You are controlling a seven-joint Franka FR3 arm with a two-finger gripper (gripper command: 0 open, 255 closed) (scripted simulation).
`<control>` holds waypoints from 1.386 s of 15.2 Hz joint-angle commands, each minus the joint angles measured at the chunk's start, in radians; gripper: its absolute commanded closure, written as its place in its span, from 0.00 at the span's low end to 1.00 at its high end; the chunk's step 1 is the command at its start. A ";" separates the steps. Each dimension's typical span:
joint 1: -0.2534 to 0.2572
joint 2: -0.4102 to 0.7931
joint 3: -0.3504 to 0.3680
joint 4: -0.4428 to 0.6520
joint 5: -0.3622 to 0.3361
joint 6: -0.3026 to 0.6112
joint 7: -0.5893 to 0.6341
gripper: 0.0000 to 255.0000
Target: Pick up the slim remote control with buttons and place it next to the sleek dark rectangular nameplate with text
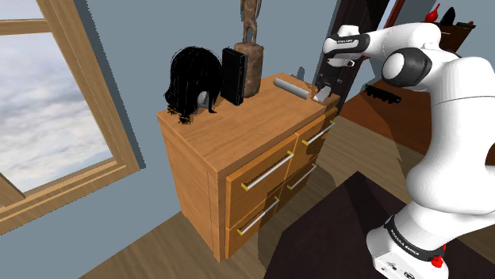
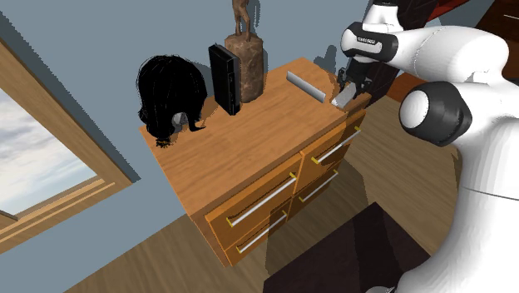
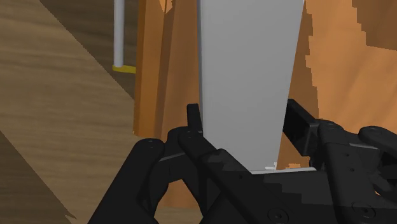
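Jaws are clamped on the plain grey remote (image 3: pixel 248 63), so the gripper (image 3: pixel 245 121) has it right at the corner of the wooden dresser top (image 1: pixel 238 131), well apart from the dark nameplate (image 1: pixel 232 75). Blue-grey wall (image 1: pixel 135 71), wood floor (image 1: pixel 159 254), window (image 1: pixel 47 103) at the shoulder view's left.

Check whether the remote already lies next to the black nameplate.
No, the grey remote sits clasped in the gripper at a corner of the dresser, well apart from the black nameplate.

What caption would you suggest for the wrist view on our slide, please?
Wrist view: gripper clasping the plain grey remote, wooden dresser and a drawer handle behind it.
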 commanded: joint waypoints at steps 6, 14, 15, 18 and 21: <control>0.000 0.000 0.000 0.000 0.000 0.001 0.000 0.00; 0.003 -0.014 0.001 0.103 0.002 -0.117 -0.003 0.00; 0.003 -0.014 0.001 0.103 0.002 -0.117 -0.003 0.00; 0.003 -0.014 0.001 0.103 0.002 -0.117 -0.003 0.00; 0.003 -0.014 0.001 0.103 0.002 -0.117 -0.003 0.00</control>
